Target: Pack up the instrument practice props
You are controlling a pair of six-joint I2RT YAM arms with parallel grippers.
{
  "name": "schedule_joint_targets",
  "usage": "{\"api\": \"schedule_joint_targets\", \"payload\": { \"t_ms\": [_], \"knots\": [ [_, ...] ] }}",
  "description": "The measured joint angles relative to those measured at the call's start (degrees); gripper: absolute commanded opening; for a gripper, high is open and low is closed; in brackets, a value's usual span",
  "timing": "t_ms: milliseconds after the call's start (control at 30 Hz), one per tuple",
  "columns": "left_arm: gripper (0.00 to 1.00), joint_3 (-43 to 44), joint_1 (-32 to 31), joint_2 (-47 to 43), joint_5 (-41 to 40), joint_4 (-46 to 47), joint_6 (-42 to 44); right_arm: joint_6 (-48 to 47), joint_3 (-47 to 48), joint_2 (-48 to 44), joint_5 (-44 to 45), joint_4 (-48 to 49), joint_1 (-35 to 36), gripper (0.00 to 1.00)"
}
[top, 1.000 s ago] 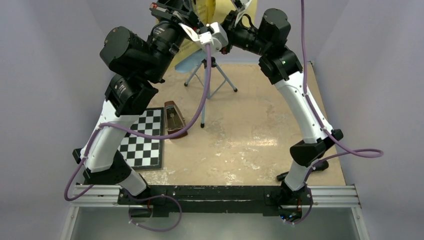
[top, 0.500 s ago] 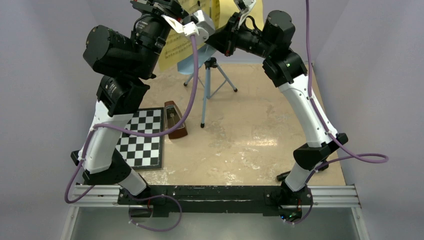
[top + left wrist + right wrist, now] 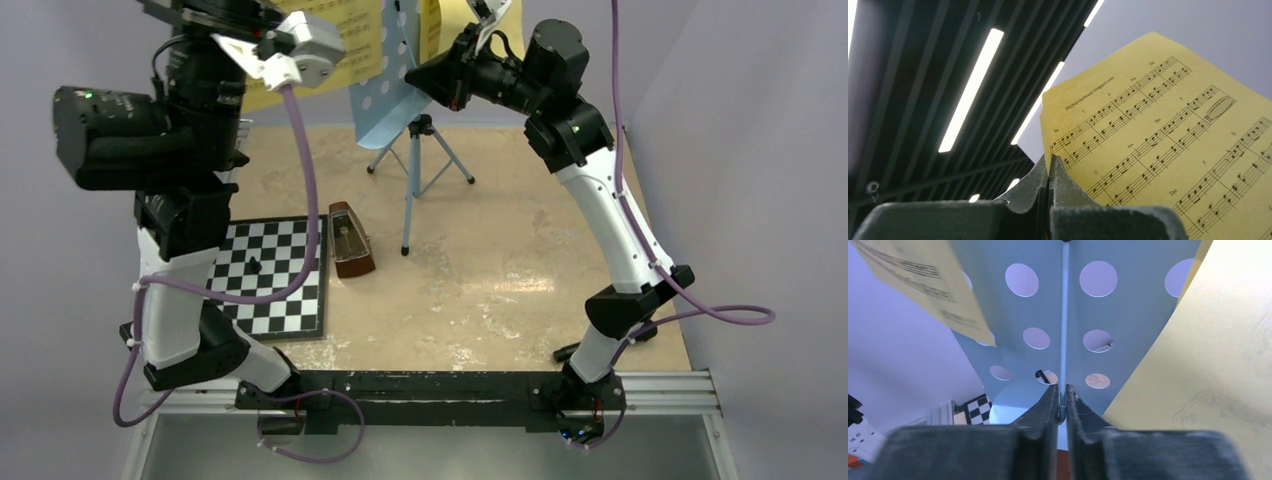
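Both arms [image 3: 175, 280] [image 3: 610, 215] raised, pinching sheet [image 3: 1158, 135], stand [image 3: 1133, 310]

Brown pyramid metronome [image 3: 350, 240] lies on its back near the light-blue tripod stand [image 3: 385, 100]; yellow sheets [image 3: 350, 40] held aloft.

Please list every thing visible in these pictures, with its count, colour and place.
Beige table: one, under everything.
Light-blue hole-punched music stand on thin tripod legs: one, light blue, far middle.
Yellow paper sheets printed with music staves: two seen, yellow, one in the left fingers, another by the stand's plate.
Black-and-white chessboard: one, near left.
Small black chess piece: one, on the chessboard.
Small brown pyramid-shaped metronome: one, brown, just right of the chessboard.
Left gripper: fingers shut on a yellow sheet.
Right gripper: fingers shut on the stand's thin rod.
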Motion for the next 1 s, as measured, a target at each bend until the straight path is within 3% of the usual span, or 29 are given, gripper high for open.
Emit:
{"api": "schedule_joint_targets", "payload": {
  "t_ms": [67,133,267,400,467,667,1000],
  "knots": [
    [0.0,0.15,0.0,-1.25,0.09,0.94,1.42,-0.17,0.61,0.35,0.04,-0.26,0.02,0.45],
    [0.0,0.17,0.0,-2.78,0.02,1.64,2.97,-0.44,1.03,0.52,0.39,-0.35,0.0,0.61],
    [0.0,-0.35,0.17,-5.97,-1.05,1.84,4.22,-0.85,1.62,0.59,0.37,-0.17,-0.15,0.77],
    [0.0,-5.55,3.54,-12.09,-1.97,0.0,2.71,-0.81,1.64,0.59,0.33,-0.09,-0.17,0.83],
    [0.0,-9.38,4.94,-15.65,-2.16,-2.36,1.27,-0.74,1.6,0.57,0.33,-0.15,-0.17,0.96],
    [0.0,-23.39,7.37,-27.69,-2.05,-10.64,-6.64,-0.76,-4.55,-3.72,0.2,-0.81,-0.17,0.99],
    [0.0,-56.13,8.66,-46.49,4.87,-31.52,-25.16,-1.46,-25.29,-23.21,0.42,-3.08,0.92,0.99]
  ]
}}
